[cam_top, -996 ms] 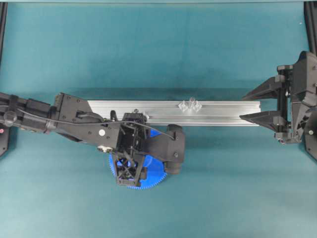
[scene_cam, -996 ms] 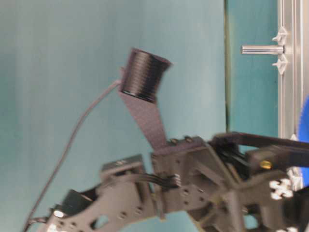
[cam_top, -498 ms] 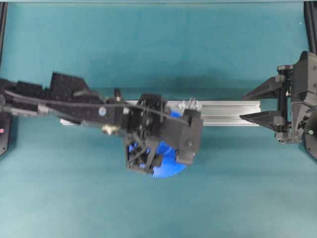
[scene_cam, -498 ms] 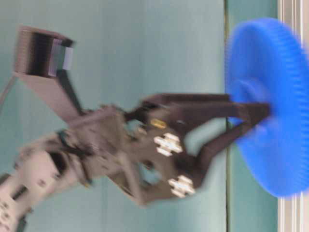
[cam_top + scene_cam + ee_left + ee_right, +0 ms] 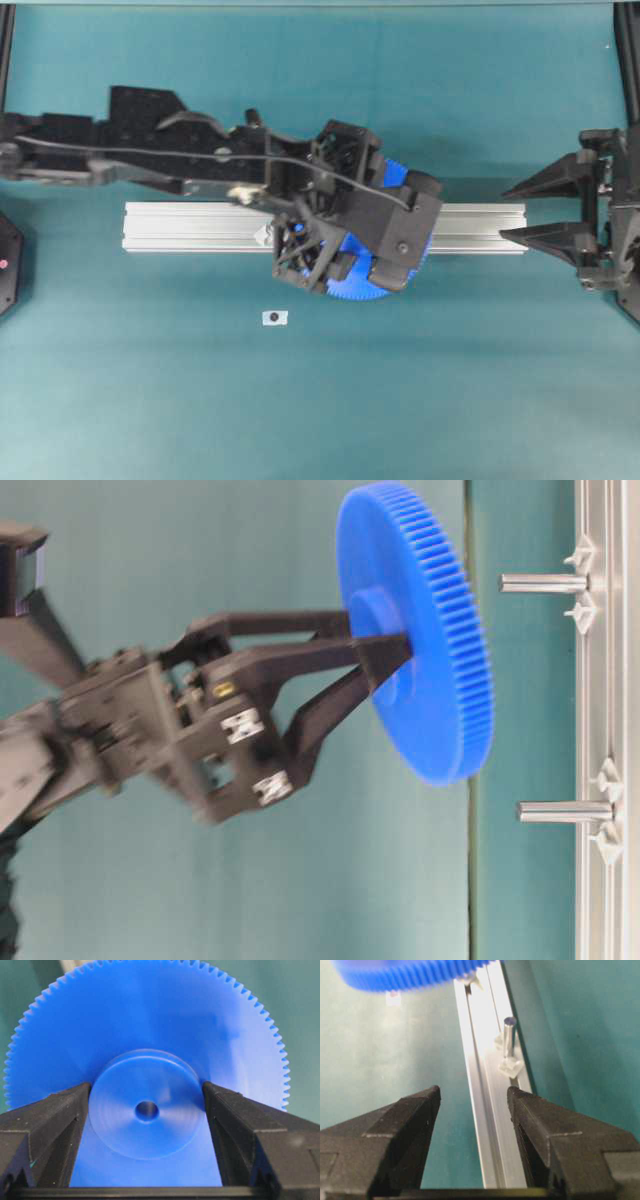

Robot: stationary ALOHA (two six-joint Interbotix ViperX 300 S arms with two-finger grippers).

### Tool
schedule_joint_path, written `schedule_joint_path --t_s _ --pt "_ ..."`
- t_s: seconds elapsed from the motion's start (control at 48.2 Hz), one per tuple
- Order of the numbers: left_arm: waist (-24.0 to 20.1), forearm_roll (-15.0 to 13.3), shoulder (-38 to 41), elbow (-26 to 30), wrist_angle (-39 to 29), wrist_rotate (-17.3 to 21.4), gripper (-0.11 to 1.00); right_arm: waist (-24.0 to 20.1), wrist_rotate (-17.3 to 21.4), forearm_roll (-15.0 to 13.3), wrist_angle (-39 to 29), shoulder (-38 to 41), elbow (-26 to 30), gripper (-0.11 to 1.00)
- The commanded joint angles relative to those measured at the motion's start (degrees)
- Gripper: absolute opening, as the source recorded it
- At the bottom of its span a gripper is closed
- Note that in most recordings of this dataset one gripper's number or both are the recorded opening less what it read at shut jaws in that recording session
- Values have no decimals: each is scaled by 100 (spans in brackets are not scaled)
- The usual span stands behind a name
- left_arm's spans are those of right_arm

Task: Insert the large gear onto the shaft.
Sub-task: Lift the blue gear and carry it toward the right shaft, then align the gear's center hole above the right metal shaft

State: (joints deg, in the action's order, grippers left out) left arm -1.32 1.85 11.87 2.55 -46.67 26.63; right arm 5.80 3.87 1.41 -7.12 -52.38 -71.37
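Gripping the large gear (image 5: 145,1085) by its raised hub, the left end effector (image 5: 375,645) pinches that hub from both sides, its fingers (image 5: 47,1125) pressed against the hub's round wall and the centre hole (image 5: 147,1110) showing clear between them. The gear hangs in the air above the aluminium rail (image 5: 190,227), clear of the surface, its flat faces roughly parallel to the rail and slightly tilted in the table-level view. Two upright pins stand on the rail; the shaft (image 5: 543,582) lies just past the gear's rim, off to one side of the hub, its long axis at right angles to the rail and pointing toward the gear's face. Judged from this, hole and shaft are not yet in line. The right end effector (image 5: 540,208) waits spread and empty at the rail's far end, well apart from the gear.
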Motion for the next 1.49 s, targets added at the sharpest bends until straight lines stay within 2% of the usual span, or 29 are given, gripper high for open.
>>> schedule_joint_path --t_s 0.0,0.228,1.121,1.474 --pt "-105 18 35 246 167 141 78 44 35 -18 -44 -97 53 62" --pt "-246 18 492 448 729 290 78 132 35 -70 -299 -325 53 62" --pt "-615 18 1020 888 703 334 78 185 35 -70 -369 -492 26 62" --pt "-659 18 993 879 299 650 78 185 35 -62 -369 -483 26 62"
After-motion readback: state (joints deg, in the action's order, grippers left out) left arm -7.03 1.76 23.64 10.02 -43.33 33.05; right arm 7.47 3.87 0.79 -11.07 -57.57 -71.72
